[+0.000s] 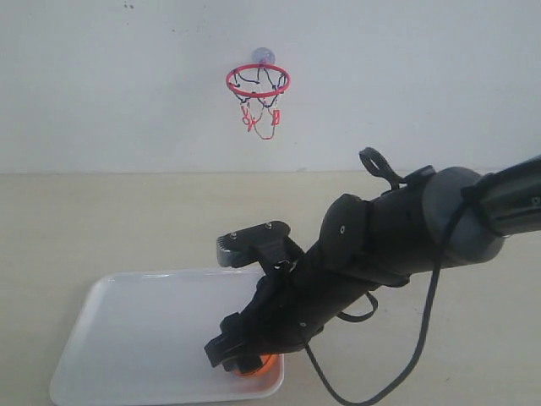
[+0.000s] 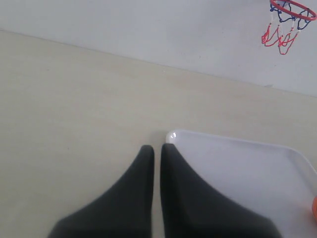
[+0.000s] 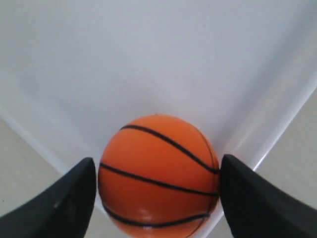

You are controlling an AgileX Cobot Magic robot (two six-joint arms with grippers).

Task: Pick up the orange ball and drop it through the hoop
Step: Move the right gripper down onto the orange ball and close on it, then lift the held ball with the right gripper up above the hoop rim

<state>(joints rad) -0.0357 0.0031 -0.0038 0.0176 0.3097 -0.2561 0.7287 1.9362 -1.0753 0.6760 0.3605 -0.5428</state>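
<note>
The orange ball (image 3: pixel 157 148) with black seam lines rests in the near right corner of the white tray (image 1: pixel 127 338). In the exterior view only a sliver of the ball (image 1: pixel 262 367) shows under the arm. My right gripper (image 3: pixel 157 166) is open and low in that corner, one finger on each side of the ball; one finger touches it, the other stands a hair off. The hoop (image 1: pixel 258 80) with its red ring and net hangs on the back wall by a suction cup. My left gripper (image 2: pixel 157 148) is shut with nothing in it, held well above the table, short of the tray.
The right arm (image 1: pixel 397 233) stretches from the right edge across the table, with a black cable looping below it. The tray lies at the front left of the beige table. The hoop (image 2: pixel 292 9) also shows in the left wrist view.
</note>
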